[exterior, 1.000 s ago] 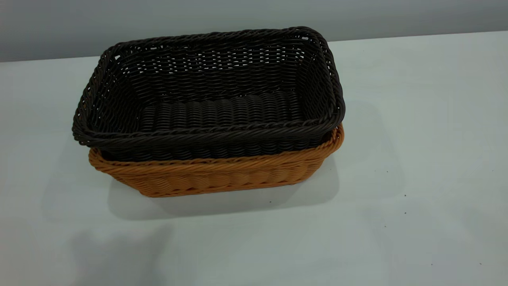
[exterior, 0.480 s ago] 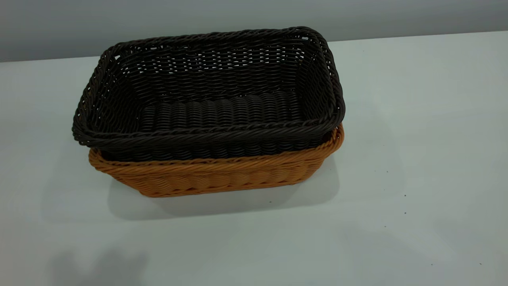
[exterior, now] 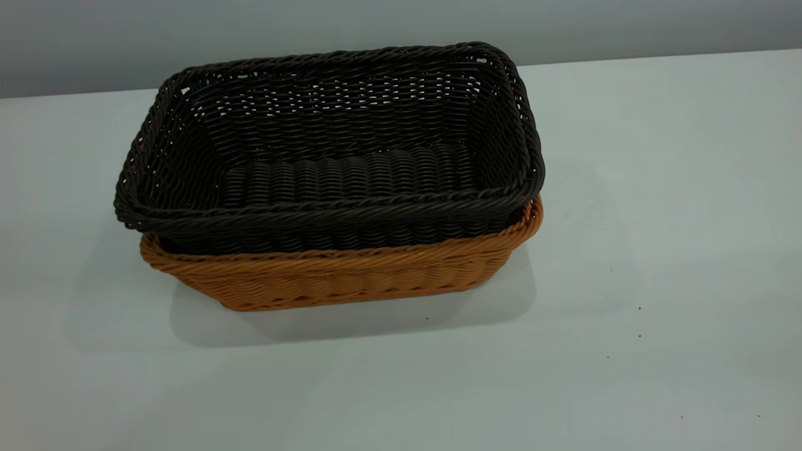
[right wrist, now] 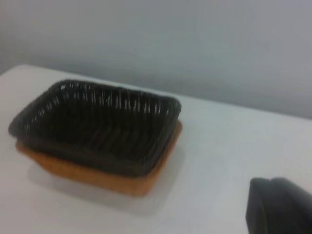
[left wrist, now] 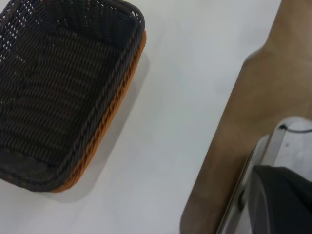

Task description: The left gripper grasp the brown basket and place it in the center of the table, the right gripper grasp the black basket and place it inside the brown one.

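We see the black basket (exterior: 326,150) nested inside the brown basket (exterior: 338,279), bare table (exterior: 658,188) all around; both grippers are holding nothing, but we cannot tell whether they are open or closed.

The black basket (exterior: 326,147) sat nested upright inside the brown basket (exterior: 338,275), its braided rim standing higher, the pair resting left of centre on the table (exterior: 658,188), toward ten o'clock.
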You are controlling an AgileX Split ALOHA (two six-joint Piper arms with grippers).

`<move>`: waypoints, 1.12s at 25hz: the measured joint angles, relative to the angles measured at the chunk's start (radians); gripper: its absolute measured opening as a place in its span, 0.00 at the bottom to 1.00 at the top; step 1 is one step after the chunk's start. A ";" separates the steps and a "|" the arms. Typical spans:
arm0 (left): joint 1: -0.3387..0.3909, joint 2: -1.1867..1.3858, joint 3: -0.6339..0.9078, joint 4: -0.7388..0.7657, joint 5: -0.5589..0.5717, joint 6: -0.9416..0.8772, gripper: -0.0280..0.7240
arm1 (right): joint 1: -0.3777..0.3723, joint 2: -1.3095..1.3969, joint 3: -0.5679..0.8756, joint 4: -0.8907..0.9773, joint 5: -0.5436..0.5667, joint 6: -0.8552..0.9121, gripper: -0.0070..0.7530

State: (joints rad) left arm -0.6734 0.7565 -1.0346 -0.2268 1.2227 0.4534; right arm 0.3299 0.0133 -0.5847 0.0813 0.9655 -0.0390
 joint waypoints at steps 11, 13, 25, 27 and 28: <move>0.000 -0.096 0.123 -0.026 -0.003 -0.046 0.04 | 0.000 -0.013 0.091 0.076 0.072 -0.004 0.01; 0.000 -0.125 0.182 -0.026 -0.003 -0.046 0.04 | 0.000 -0.013 0.093 0.062 0.081 -0.004 0.01; 0.000 -0.412 0.512 -0.027 -0.077 -0.129 0.04 | 0.000 -0.013 0.101 0.038 0.091 0.000 0.01; 0.000 -0.463 0.546 -0.027 -0.089 -0.146 0.04 | 0.000 -0.013 0.101 0.038 0.091 0.000 0.01; 0.000 -0.489 0.555 -0.026 -0.090 -0.153 0.04 | 0.000 -0.013 0.101 0.038 0.091 0.000 0.01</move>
State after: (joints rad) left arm -0.6734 0.2672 -0.4793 -0.2530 1.1327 0.3000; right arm 0.3299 0.0000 -0.4836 0.1197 1.0567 -0.0391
